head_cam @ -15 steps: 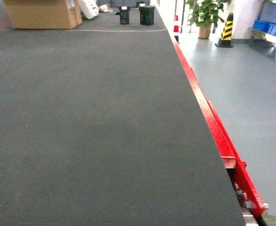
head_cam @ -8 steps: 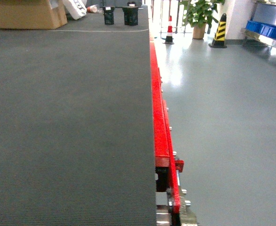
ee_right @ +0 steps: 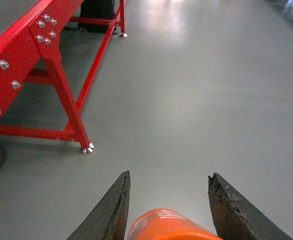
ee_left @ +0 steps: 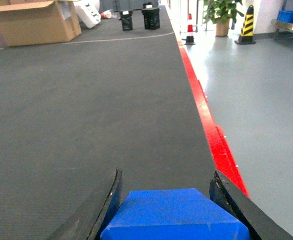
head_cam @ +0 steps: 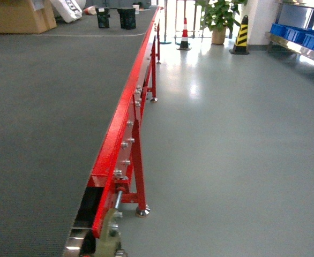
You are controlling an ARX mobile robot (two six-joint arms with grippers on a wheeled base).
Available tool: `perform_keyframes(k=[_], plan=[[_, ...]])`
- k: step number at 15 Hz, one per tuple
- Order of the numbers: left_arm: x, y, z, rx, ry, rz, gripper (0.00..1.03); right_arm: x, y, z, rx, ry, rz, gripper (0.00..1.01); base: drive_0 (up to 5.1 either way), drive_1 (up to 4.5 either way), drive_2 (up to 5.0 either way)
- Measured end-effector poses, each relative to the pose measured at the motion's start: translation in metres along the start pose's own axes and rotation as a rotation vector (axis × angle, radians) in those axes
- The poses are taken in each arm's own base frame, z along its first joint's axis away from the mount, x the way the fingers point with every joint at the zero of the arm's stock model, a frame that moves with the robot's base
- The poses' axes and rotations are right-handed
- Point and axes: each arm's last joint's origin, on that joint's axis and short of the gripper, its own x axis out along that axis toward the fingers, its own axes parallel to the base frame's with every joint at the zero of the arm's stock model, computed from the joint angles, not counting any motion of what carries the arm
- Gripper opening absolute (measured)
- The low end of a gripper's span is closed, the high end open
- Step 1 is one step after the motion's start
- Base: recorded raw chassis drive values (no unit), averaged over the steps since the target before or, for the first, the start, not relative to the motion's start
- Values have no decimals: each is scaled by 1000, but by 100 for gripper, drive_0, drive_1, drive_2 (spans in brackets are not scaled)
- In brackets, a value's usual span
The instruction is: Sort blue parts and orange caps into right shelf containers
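Both claws are loaded, left claw point(ee_left: 169, 200) clamped on a blue part point(ee_left: 174, 215), right claw point(ee_right: 169, 200) on an orange cap point(ee_right: 169, 226), and the crates point(head_cam: 299, 35) sit way off at the head view's upper right.

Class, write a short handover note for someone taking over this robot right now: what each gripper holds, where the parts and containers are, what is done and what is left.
Left gripper: shut on a blue part, above the dark conveyor belt.
Right gripper: shut on an orange cap, above the grey floor beside the red conveyor frame.
Blue crates: on the metal shelf at far right of the head view, across the open floor.
Done: both pieces picked up.
Left: cross to the shelf and drop each piece into a crate. Which crate takes which cannot be told from here.
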Motion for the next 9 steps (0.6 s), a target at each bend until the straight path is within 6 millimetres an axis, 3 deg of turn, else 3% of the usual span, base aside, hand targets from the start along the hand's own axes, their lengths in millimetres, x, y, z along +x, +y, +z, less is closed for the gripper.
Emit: perform_keyframes(k=[9], plan=[[0, 0, 0, 0, 0, 0, 44, 0, 0, 0, 0, 1, 2, 42, 500, -238, -238]])
